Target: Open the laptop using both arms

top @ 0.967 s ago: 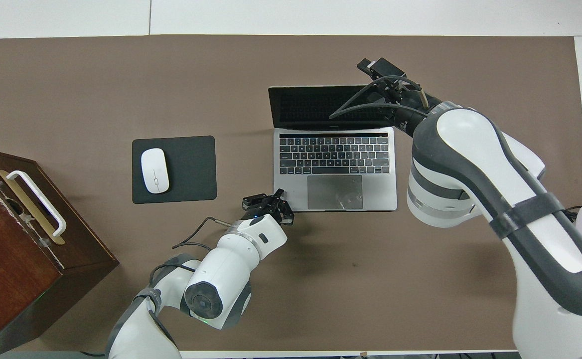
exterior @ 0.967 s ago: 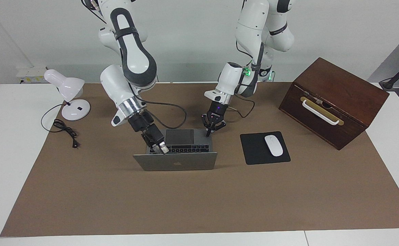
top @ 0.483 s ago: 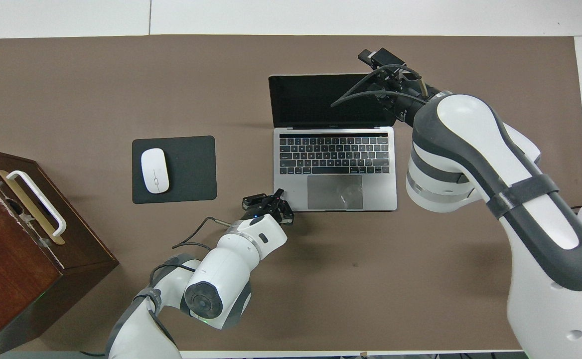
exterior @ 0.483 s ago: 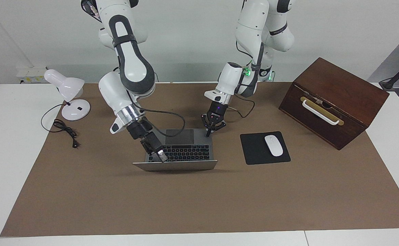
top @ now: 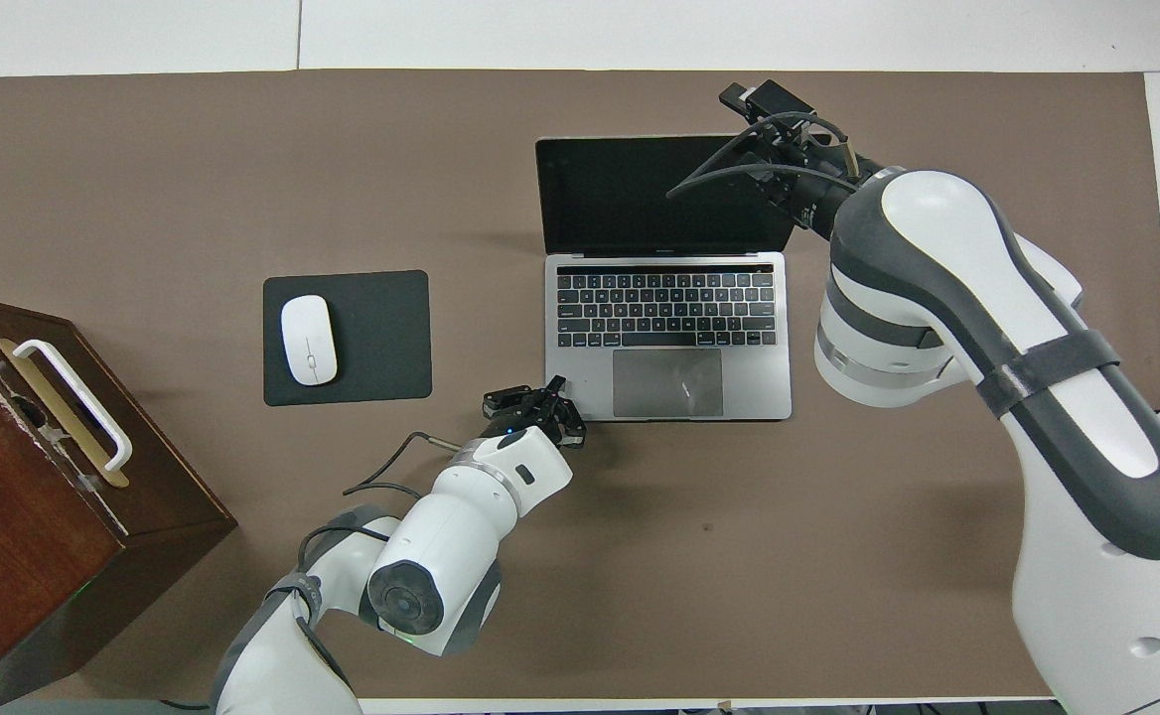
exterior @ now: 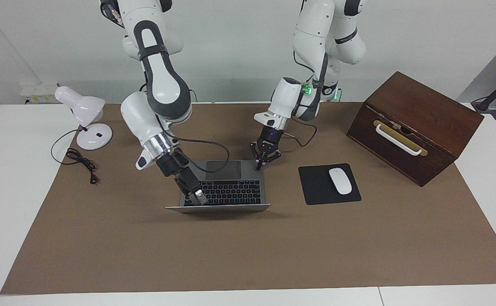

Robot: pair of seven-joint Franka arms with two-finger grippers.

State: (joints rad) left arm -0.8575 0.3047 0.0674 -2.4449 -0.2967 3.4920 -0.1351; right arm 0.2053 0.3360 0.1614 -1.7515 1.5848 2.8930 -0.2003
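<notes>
Both tools: my left tool (exterior: 259, 164), tips together, pressed the laptop (top: 667, 333) base's corner; my right tool (exterior: 198, 196) at its lid, grip unclear. Only overhead showed the dark screen (top: 654, 194).

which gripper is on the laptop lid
The right gripper, at the lid's corner; the left gripper presses the laptop's base by the trackpad.

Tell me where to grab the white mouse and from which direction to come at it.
Grip the mouse across its narrow width, on the two long sides, coming straight down from above. It lies flat on the mouse pad, its long axis running toward and away from the robots, and its rounded top offers no edge to pinch. The left end effector, shut at the laptop's corner, is the closer one.
</notes>
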